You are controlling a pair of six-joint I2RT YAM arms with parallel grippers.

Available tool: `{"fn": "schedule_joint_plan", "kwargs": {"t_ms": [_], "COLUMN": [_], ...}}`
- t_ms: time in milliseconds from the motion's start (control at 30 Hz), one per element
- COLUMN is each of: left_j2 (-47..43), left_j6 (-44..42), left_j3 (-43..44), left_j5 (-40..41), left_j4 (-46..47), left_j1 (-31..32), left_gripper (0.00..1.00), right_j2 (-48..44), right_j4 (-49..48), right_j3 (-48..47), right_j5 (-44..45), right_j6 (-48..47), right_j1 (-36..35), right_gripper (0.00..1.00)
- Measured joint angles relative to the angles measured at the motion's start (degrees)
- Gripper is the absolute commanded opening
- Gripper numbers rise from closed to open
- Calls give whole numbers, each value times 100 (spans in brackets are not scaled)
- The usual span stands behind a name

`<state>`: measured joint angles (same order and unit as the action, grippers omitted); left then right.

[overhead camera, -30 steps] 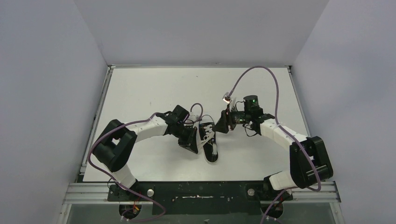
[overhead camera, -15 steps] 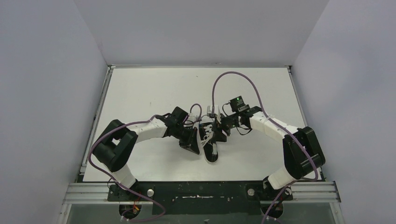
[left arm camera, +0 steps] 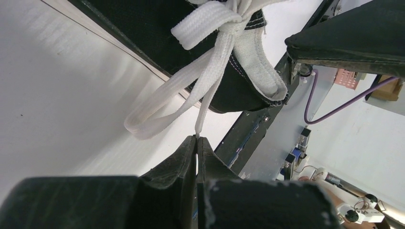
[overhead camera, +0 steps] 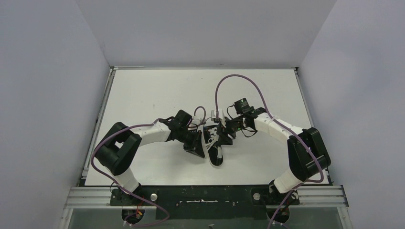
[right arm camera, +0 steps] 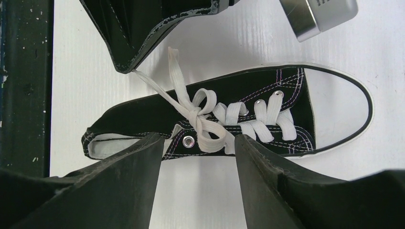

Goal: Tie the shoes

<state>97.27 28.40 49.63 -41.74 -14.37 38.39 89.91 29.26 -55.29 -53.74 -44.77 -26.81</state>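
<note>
The black sneaker (overhead camera: 213, 143) lies mid-table, white toe cap toward the back. Its white laces (right arm camera: 198, 117) are knotted, with a loose loop (left arm camera: 148, 119) on the table. My left gripper (overhead camera: 197, 146) sits at the shoe's left side. In the left wrist view it (left arm camera: 197, 138) is shut on a lace end that runs taut to the knot (left arm camera: 229, 26). It also shows in the right wrist view (right arm camera: 129, 67). My right gripper (overhead camera: 223, 138) is open and empty at the shoe's right side. In the right wrist view it (right arm camera: 199, 138) hovers beside the top eyelet and a lace loop.
The metal frame rail (overhead camera: 205, 195) runs along the near table edge. Purple cables (overhead camera: 239, 78) arc above both arms. White walls close the table at the left, back and right. A silver part of the left wrist (right arm camera: 325, 14) hangs above the toe.
My right arm has turned and moved down to the shoe, and its open gripper now stands against the shoe's right side. The left gripper has stayed shut on the lace end.
</note>
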Motion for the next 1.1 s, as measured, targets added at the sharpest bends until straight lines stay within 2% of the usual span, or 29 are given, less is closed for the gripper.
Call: {"fn": "schedule_joint_plan", "kwargs": {"t_ms": [200, 367, 533, 600, 800, 1000, 1100], "left_j2": [9, 9, 11, 13, 17, 20, -11], "left_j6": [55, 96, 96, 96, 94, -35, -92], "left_j3": [0, 0, -26, -48, -63, -63, -96], "left_j5": [-35, -55, -63, -74, -101, -103, -96], "left_j4": [87, 101, 114, 116, 120, 79, 61], "left_j1": [0, -2, -48, -70, -103, -184, -479], "left_gripper": [0, 0, 0, 0, 1, 48, 63], "right_j2": [188, 341, 341, 330, 254, 245, 245], "right_j4": [-4, -9, -11, -11, -7, 0, 13], "right_j3": [-90, -114, -116, -116, -107, -107, -107], "right_j5": [17, 42, 103, 164, 317, 363, 374], "right_j6": [0, 4, 15, 22, 15, 11, 11], "right_j1": [-68, -105, -105, -105, -103, -103, -103], "right_gripper": [50, 35, 41, 40, 15, 9, 8]}}
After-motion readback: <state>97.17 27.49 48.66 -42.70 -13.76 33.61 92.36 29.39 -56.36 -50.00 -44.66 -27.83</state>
